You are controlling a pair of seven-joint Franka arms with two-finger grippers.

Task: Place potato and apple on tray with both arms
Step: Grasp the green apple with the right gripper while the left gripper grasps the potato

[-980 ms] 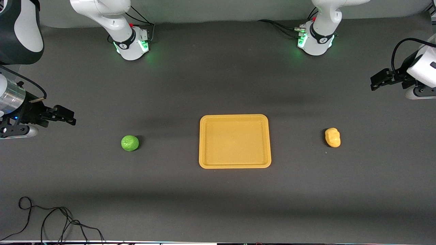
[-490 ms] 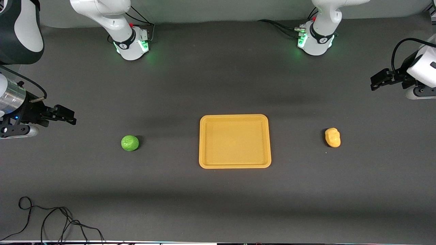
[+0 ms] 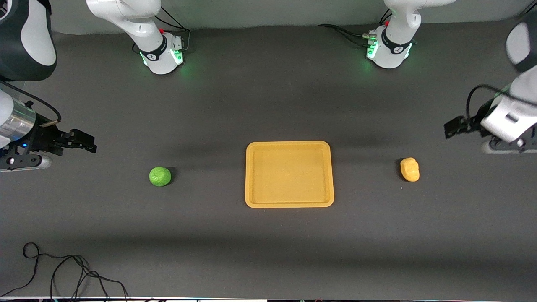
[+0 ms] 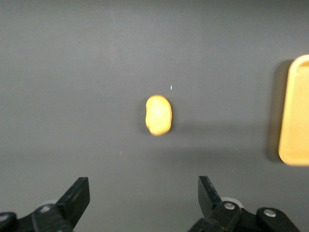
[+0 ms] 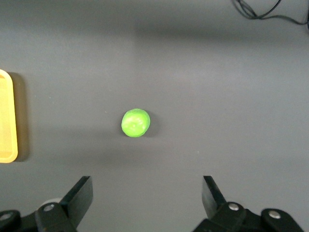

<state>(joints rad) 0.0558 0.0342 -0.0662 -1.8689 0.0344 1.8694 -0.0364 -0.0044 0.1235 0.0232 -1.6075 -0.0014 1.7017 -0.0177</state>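
Note:
The yellow-orange tray (image 3: 289, 203) lies empty at the table's middle. The green apple (image 3: 160, 176) sits on the table toward the right arm's end and shows in the right wrist view (image 5: 135, 123). The lumpy yellow potato (image 3: 409, 169) sits toward the left arm's end and shows in the left wrist view (image 4: 158, 114). My right gripper (image 3: 86, 146) is open and empty, up in the air over bare table beside the apple. My left gripper (image 3: 453, 128) is open and empty, over bare table beside the potato. The tray's edge shows in both wrist views (image 4: 294, 111) (image 5: 6, 116).
A loose black cable (image 3: 63, 272) lies at the table's near edge toward the right arm's end and shows in the right wrist view (image 5: 260, 9). The two arm bases (image 3: 161, 52) (image 3: 388, 50) stand along the table's edge farthest from the front camera.
My left gripper has dropped and moved toward the potato. My right gripper has crept slightly toward the apple. The fruits and tray have not moved.

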